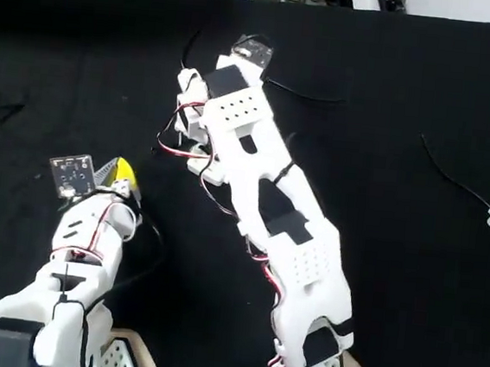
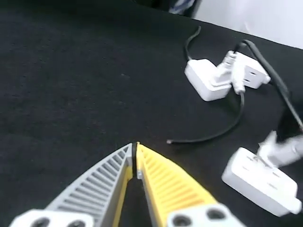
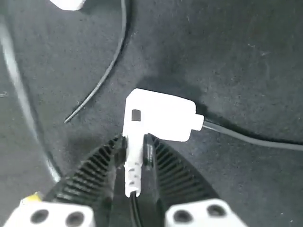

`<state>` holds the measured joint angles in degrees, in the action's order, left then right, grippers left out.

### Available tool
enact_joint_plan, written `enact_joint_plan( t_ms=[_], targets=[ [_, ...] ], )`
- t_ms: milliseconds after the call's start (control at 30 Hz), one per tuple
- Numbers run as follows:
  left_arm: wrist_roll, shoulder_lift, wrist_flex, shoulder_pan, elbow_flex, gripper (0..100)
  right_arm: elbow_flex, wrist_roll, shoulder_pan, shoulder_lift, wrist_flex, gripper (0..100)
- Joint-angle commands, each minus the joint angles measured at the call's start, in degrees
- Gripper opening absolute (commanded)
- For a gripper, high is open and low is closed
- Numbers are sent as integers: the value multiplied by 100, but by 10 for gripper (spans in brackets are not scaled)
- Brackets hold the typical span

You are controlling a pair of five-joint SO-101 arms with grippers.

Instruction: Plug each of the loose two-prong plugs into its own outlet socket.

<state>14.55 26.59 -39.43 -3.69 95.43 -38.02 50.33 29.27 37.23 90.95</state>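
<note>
Our right gripper (image 3: pixel 135 142), eleven o'clock from its base, pinched the two-prong plug (image 3: pixel 133 163) against the outlet socket (image 3: pixel 163 116). We judged a straight, untwisted push best. Our left gripper (image 2: pixel 136 150) had its fingers pressed together.

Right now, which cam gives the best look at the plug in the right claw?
Right wrist view: the plug is close up, clamped in the right claw, its head against a white outlet block. High view: the right arm hides it. Left wrist view: a blurred white shape may be it; cannot tell.
</note>
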Motion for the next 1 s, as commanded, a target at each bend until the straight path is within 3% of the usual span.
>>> enact_joint_plan(
  t_ms=[0,967],
  targets=[
    [-9,70,9,-189,92,32,-84,53,-53,-48,-9,13],
    [-9,70,9,-198,92,32,-92,-123,132,312,9,14]
  ],
)
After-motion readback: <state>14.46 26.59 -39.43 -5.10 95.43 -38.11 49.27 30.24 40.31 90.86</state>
